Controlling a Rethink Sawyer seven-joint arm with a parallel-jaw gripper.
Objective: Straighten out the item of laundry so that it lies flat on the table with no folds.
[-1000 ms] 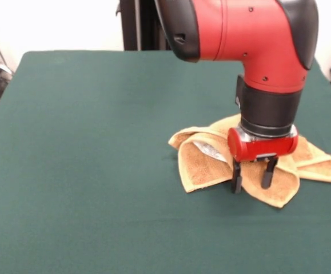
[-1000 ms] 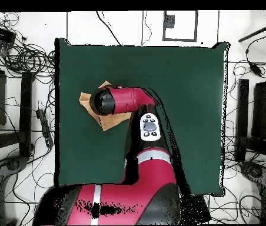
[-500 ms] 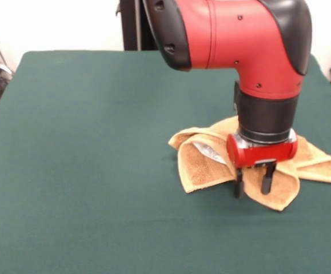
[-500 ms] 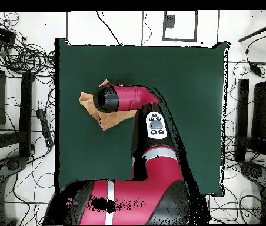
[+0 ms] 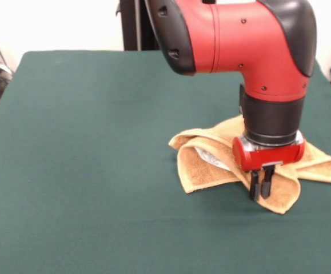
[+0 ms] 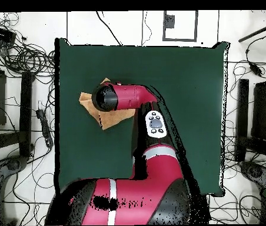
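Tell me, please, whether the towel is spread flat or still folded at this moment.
Still folded. The towel lies bunched on the table, flaps doubled over each other, with the gripper shut on its near edge.

one towel (image 5: pixel 205 165), one table (image 5: pixel 85 171), one hand (image 5: pixel 260 185)

towel (image 5: pixel 202 168): golden-orange | table (image 5: pixel 85 142): plain dark green | arm (image 5: pixel 239 34): red, black
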